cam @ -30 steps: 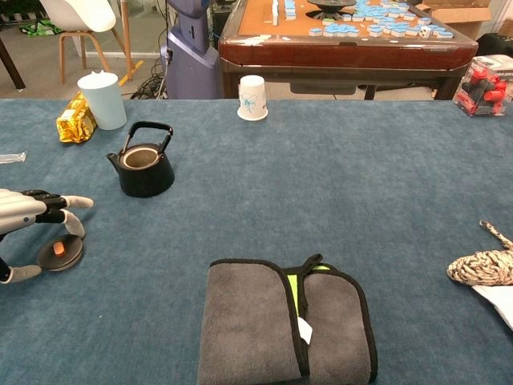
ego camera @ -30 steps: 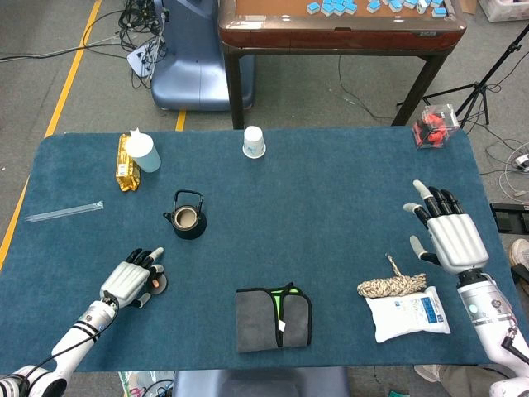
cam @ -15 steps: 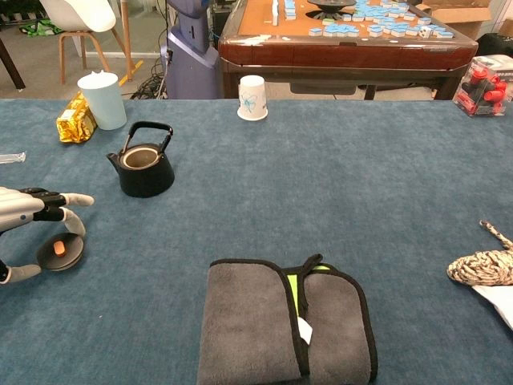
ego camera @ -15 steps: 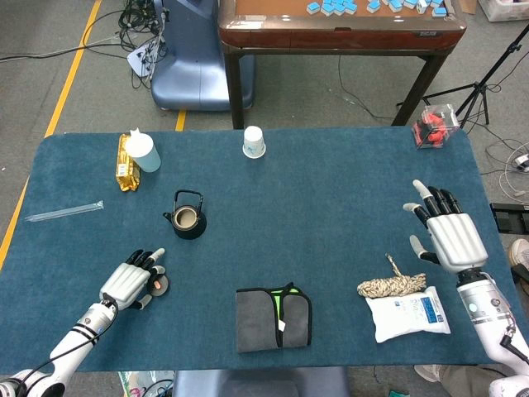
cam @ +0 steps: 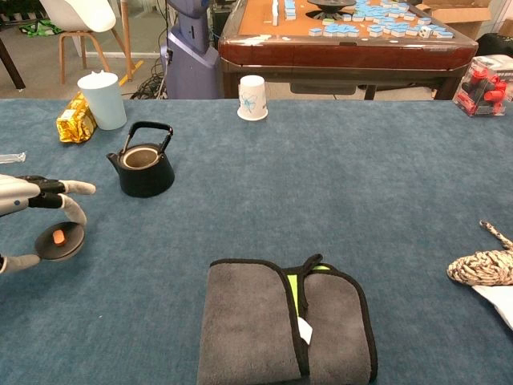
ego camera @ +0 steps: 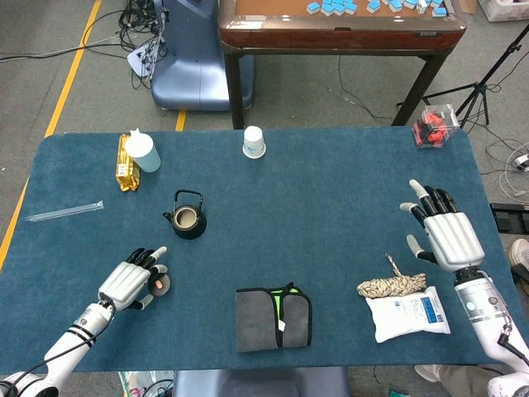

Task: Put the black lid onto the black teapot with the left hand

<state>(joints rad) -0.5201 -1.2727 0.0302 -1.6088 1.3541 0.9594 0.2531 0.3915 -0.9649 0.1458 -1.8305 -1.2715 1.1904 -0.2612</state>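
Observation:
The black lid (cam: 58, 241) with its orange knob sits between the fingers and thumb of my left hand (cam: 36, 196) at the table's near left, and looks slightly raised off the blue cloth. From above, my left hand (ego camera: 131, 285) covers only part of the lid (ego camera: 159, 284). The black teapot (ego camera: 188, 217) stands upright and uncovered, handle up, a short way beyond and to the right of that hand; it also shows as the teapot (cam: 144, 164) in the chest view. My right hand (ego camera: 446, 236) hovers far right, fingers spread, holding nothing.
A folded grey cloth (ego camera: 274, 318) lies near the front edge. A rope bundle (ego camera: 391, 285) and a white packet (ego camera: 409, 313) lie by my right hand. At the back stand a paper cup (ego camera: 254, 141), a pale blue cup (ego camera: 143, 153) and a gold packet (ego camera: 124, 163).
My left hand has drawn the lid slightly up. My right hand has barely moved.

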